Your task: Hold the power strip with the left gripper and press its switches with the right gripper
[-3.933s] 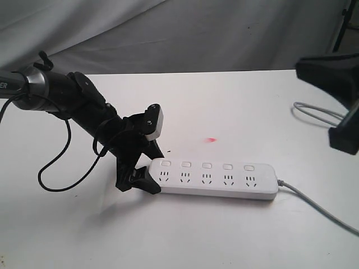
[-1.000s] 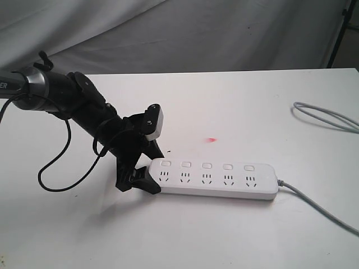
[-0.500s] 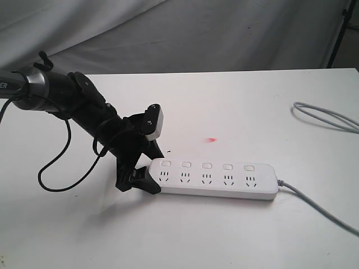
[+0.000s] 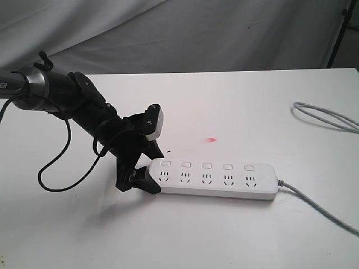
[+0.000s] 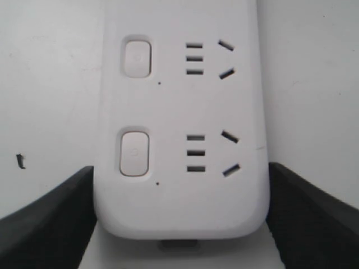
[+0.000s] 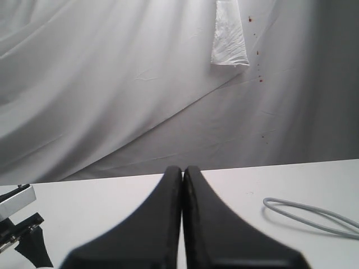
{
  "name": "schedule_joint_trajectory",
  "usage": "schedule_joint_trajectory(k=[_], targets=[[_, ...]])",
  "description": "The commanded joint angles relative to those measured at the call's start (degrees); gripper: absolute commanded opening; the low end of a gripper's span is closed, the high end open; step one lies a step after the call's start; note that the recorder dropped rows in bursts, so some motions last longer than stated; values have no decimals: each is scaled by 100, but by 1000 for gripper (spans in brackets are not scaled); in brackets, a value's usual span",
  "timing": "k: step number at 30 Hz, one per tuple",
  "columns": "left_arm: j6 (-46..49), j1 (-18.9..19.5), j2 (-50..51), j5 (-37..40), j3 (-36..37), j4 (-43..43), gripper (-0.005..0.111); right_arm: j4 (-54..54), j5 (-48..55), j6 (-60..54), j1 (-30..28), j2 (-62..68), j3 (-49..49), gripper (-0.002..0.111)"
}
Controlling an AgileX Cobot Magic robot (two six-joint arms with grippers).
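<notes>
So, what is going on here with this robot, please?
The left pincer grips one end of the white power strip, which lies flat on the table, with one jaw on each long side. The right pincer is shut on nothing and is outside the exterior view; its own camera shows no part of the strip. No switch is being pressed at this moment.

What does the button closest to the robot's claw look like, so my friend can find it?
On the white table lies a long white power strip, one end held in the left gripper. Five small white switches run along it, one by each socket. Yours is the end switch beside the gripper, farthest from the grey cord.
</notes>
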Motion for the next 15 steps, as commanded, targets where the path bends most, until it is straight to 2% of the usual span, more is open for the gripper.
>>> schedule_joint_trajectory(k=[1, 6, 7, 11, 15], targets=[[-27, -41, -19, 24, -34, -30, 67, -28, 0, -18, 25, -33, 21, 0], [-27, -41, -19, -3, -34, -30, 70, -28, 0, -18, 25, -33, 21, 0], [-27, -41, -19, -32, -34, -30, 74, -28, 0, -18, 25, -33, 21, 0], [-203, -41, -19, -137, -34, -30, 103, -28, 0, -18, 25, -33, 21, 0], [-542, -28, -61, 15, -34, 18, 105, -28, 0, -18, 25, -33, 21, 0]])
